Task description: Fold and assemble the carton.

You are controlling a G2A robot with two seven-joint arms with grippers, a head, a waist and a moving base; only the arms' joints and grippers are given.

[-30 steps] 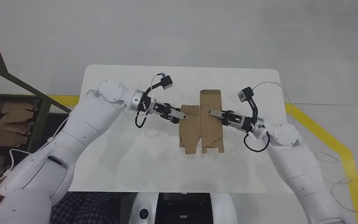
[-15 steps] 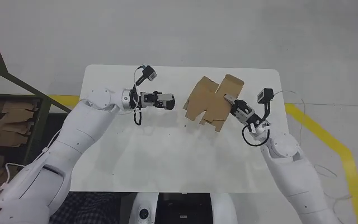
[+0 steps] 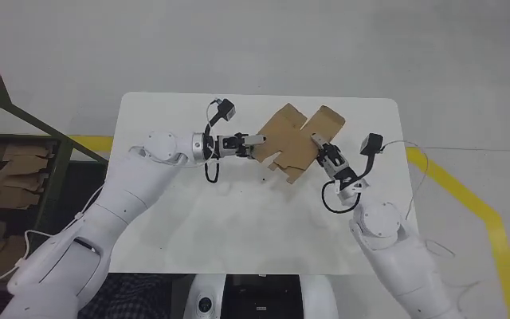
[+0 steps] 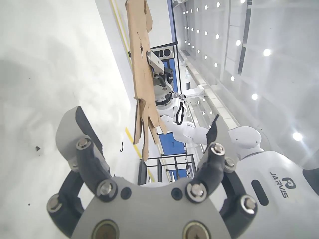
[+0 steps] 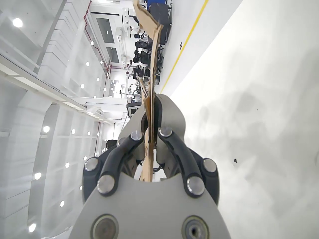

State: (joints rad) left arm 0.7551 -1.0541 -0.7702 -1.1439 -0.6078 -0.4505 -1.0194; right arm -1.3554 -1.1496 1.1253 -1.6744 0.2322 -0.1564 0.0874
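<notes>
White counter (image 3: 199,231) lies under the flat carton (image 3: 296,142), which hangs clear of it, roughly level, between the arms. Right jaws are clamped on the carton's edge on their side. Left jaws are spread wide and empty, aimed at the opposite edge, just beside it, seemingly not touching. Its brown faces look unprinted.
</notes>
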